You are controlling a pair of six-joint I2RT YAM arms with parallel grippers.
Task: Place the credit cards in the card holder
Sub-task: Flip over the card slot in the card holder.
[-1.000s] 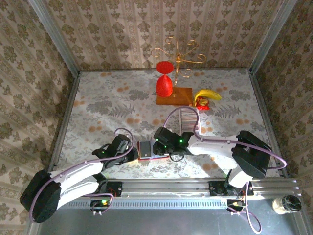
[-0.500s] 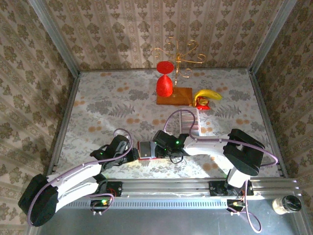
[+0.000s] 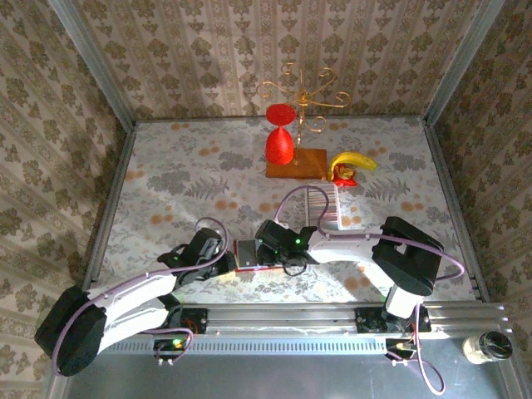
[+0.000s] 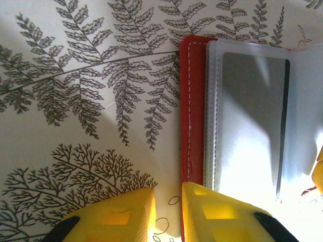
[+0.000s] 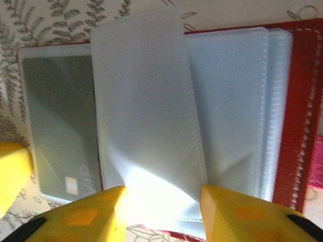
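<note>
- The card holder (image 3: 247, 253) lies open on the patterned surface (image 3: 166, 183) close to the arm bases, between the left claw (image 3: 218, 252) and the right claw (image 3: 266, 252).
- The left claw sits at the holder's left edge. In its wrist view its yellow fingers (image 4: 116, 219) stand a narrow gap apart with bare cloth showing between them. The holder's red edge runs along the inner face of one finger.
- The right claw hangs over the holder's open pages. Its fingers (image 5: 242, 217) stand apart, clamped on nothing. A clear sleeve leaf (image 5: 146, 101) rises in line with the gap between them.
- A grey card (image 5: 58, 126) lies flat in the pocket of the page beyond that leaf.
- Farther back, the credit cards (image 3: 322, 208) lie in a striped row behind the right arm, apart from the holder, with a purple cable (image 3: 291, 195) arching beside them.
- At the far side stands a wooden board (image 3: 297, 164) with a red goblet (image 3: 279, 137) at its left end and a banana (image 3: 353, 162) just beside its right end. A gold wire stand (image 3: 303, 91) rises behind them.
</note>
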